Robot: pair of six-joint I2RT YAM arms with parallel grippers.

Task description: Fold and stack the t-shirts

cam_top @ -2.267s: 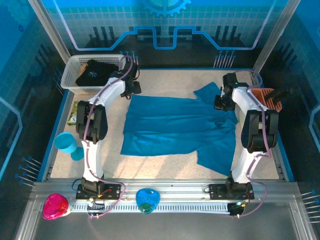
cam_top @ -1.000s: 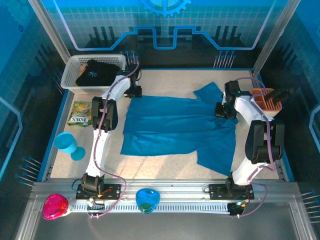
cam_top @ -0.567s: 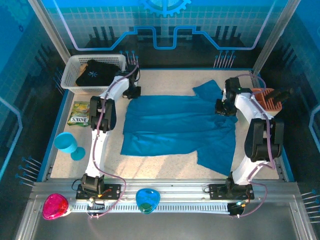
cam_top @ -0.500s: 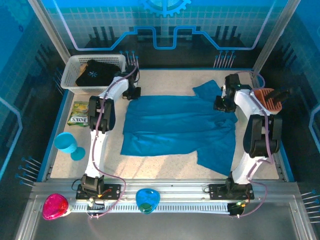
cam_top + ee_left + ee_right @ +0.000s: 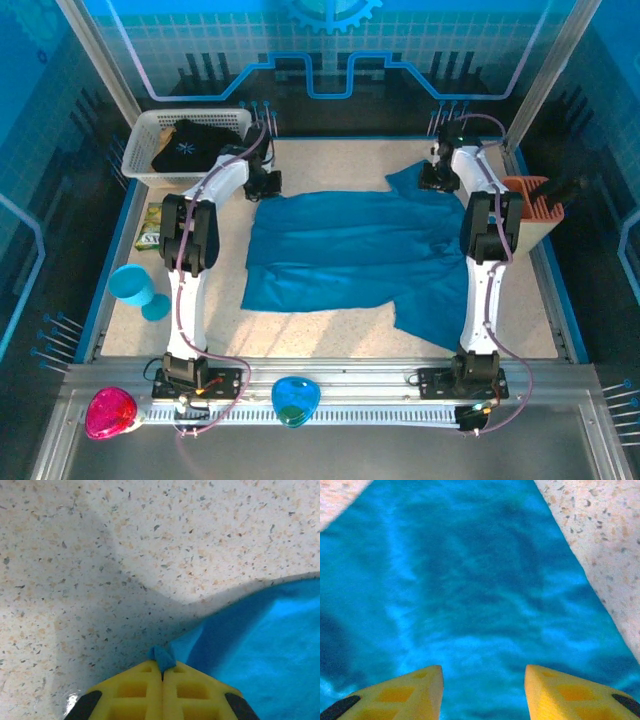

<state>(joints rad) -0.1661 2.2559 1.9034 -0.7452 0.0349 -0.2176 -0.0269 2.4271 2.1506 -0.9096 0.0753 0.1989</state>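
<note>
The task was at its beginning. The teal shirt (image 5: 350, 250) lay spread open on the counter (image 5: 330, 160), roughly flat. One sleeve stuck out toward the far right corner, and another flap hung down at the near right. No fold had been made in it yet, as far as the overhead view showed. The black shirt (image 5: 190, 145) sat bunched in the white basket (image 5: 140, 165) at the far left, untouched and not yet laid out.

The left gripper (image 5: 262, 185) was at the far left corner of the teal shirt. In its wrist view the left gripper (image 5: 162, 672) had its yellow fingers pressed together, pinching a small peak of the teal cloth at the shirt's edge, with bare counter beyond. The right gripper (image 5: 432, 180) hung over the far right sleeve. Its wrist view showed the right gripper (image 5: 483, 680) with fingers spread apart above the teal cloth, gripping nothing.

By my reading, one corner was secured and the other was yet to be taken. Left to do were the whole folding of the teal shirt, the fetching and folding of the black one, and the stacking.
</note>
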